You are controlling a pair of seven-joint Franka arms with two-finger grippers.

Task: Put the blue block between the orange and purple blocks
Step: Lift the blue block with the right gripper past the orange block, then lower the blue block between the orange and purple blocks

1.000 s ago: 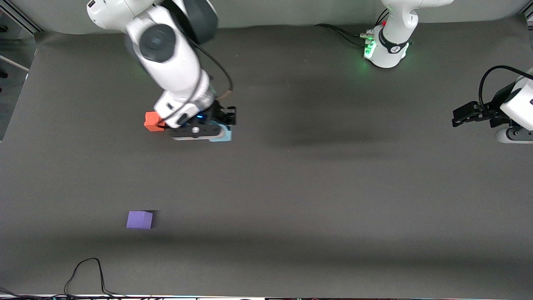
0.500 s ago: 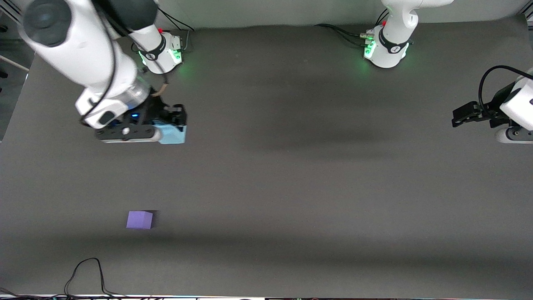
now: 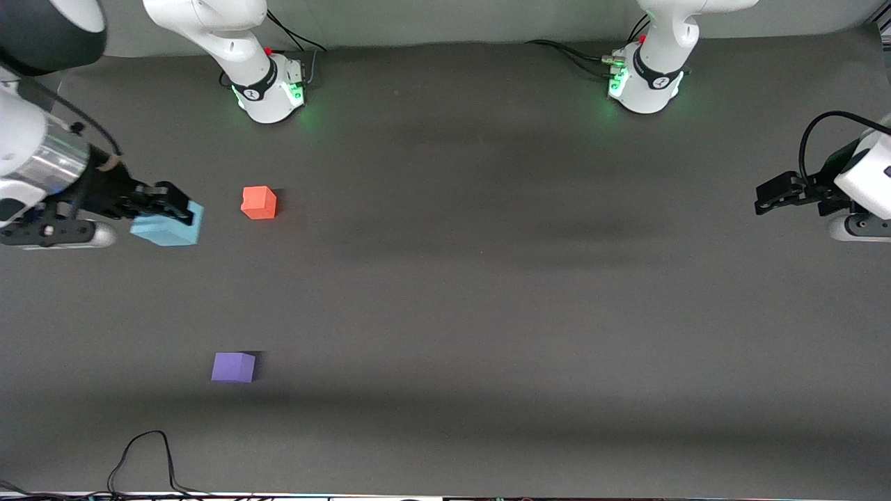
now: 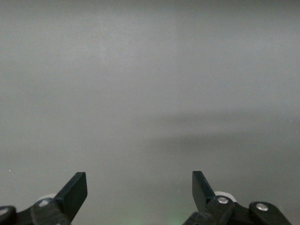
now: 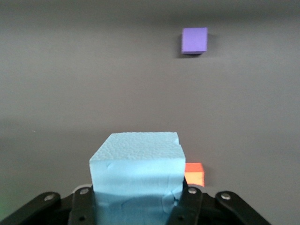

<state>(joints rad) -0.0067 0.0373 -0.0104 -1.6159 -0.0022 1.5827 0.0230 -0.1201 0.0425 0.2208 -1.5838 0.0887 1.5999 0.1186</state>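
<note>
Dark matting lay under your right gripper (image 3: 164,203), clamped on the blue block (image 3: 167,228) at frame left; overshooting could knock the orange block (image 3: 259,202) or purple block (image 3: 233,367), while your spread left gripper (image 3: 769,197) waited

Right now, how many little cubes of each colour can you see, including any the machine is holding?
Blue block, held up in the right gripper: 1
Orange block, on the table: 1
Purple block, on the table, nearer the front camera: 1
Total: 3
</note>
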